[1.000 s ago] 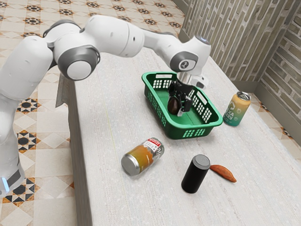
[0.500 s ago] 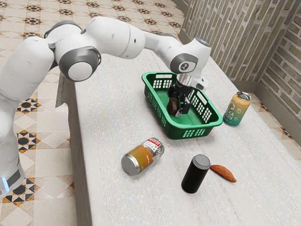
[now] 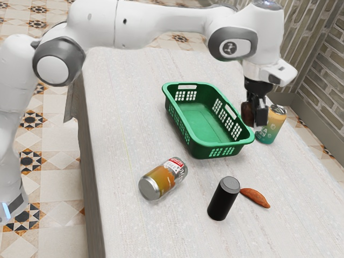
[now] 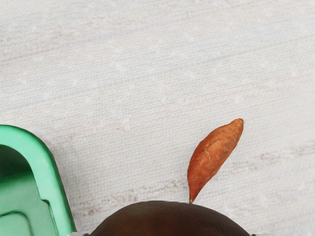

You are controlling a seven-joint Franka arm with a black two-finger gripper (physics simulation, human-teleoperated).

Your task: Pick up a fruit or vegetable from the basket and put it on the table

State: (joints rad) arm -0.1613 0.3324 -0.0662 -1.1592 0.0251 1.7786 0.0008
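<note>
My gripper (image 3: pixel 255 123) pinches a dark fruit (image 3: pixel 247 113) at the exterior view's upper right, where descending too close could topple the can (image 3: pixel 276 124).

On table (image 3: pixel 123 113), basket (image 3: pixel 223 144) set mid-frame; lying can (image 3: pixel 164 178) placed lower centre; canister (image 3: pixel 223 201), sweet potato (image 3: pixel 255 197) lower right; upright can (image 3: pixel 275 123) at right.

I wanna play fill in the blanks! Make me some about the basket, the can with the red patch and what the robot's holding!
The basket is colored ____.
The can with the red patch is lying on its ____.
The rounded thing held by the gripper is dark ____.

Missing words: green; side; brown.
</note>
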